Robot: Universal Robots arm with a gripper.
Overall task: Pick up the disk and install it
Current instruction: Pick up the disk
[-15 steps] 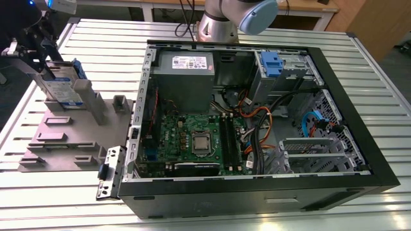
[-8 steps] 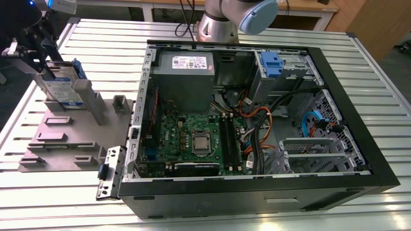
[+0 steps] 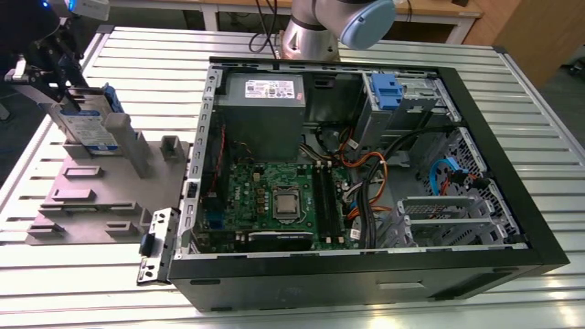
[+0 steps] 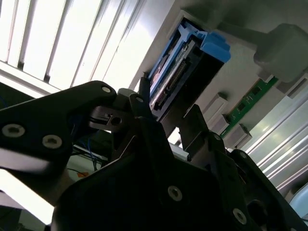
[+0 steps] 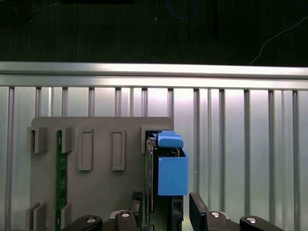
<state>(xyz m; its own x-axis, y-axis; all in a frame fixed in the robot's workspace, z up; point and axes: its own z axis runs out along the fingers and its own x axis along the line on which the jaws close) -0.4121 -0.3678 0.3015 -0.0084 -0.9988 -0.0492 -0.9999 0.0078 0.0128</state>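
Two steps made up the job, and we judged the first, the pick-up, to be the one in hand, with nothing of the install done. The disk (image 3: 92, 127) stood outside the computer case (image 3: 539, 236), on the exterior view's left of it. It was seated on edge in a slot of the grey holder (image 3: 101, 202), which lay just beside the case on the slatted surface (image 3: 101, 291). The slot was on the holder's side farther from the case, well apart from the case's drive cage (image 3: 412, 96).

The hand (image 5: 166, 202) hung over the disk's upper end, and both wrist views showed the disk between its two sides. Whether it gripped the disk or merely flanked it we could not tell.

The disk's long axis ran upright, rising from the holder toward the hand. What looked like its connector end (image 4: 169, 84) pointed up, and a blue rail (image 3: 111, 99) ran along the edge nearer the case.

The next move, in our judgement, called for a sure hold on the two broad faces. It also called for a pull straight along that axis, so the rails would not bind in the slot.
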